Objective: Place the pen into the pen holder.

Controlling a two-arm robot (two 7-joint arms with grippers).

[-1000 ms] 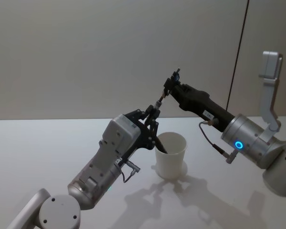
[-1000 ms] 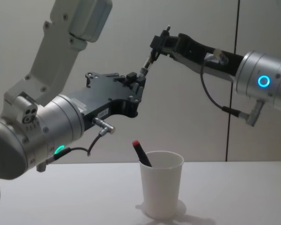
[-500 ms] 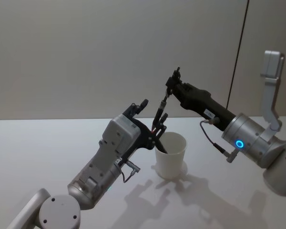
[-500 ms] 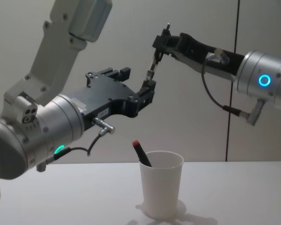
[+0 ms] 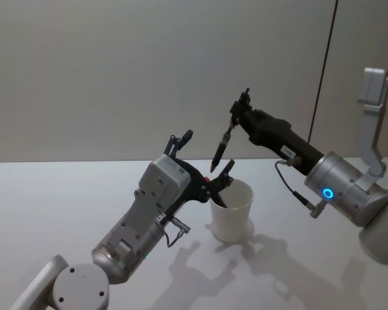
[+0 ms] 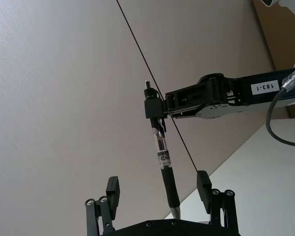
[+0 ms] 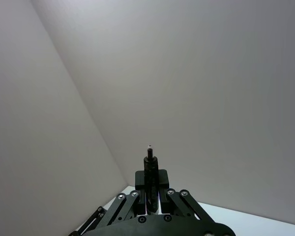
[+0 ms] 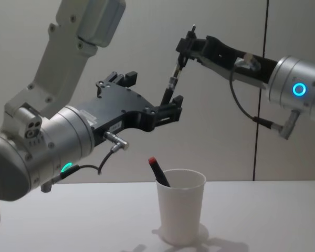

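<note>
White pen holder (image 8: pixel 181 212); black pen (image 8: pixel 171 83); red-tipped pen (image 8: pixel 158 171).

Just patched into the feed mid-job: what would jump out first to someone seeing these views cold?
First, the black pen with a clear barrel, hanging point-down in mid-air above the table, pinched at its top end by the right pincer. Just below, the left pincer is spread open around the pen's lower end without touching it. Under both stands the plain white paper cup, already holding a red-tipped dark pen leaning against its rim.
</note>
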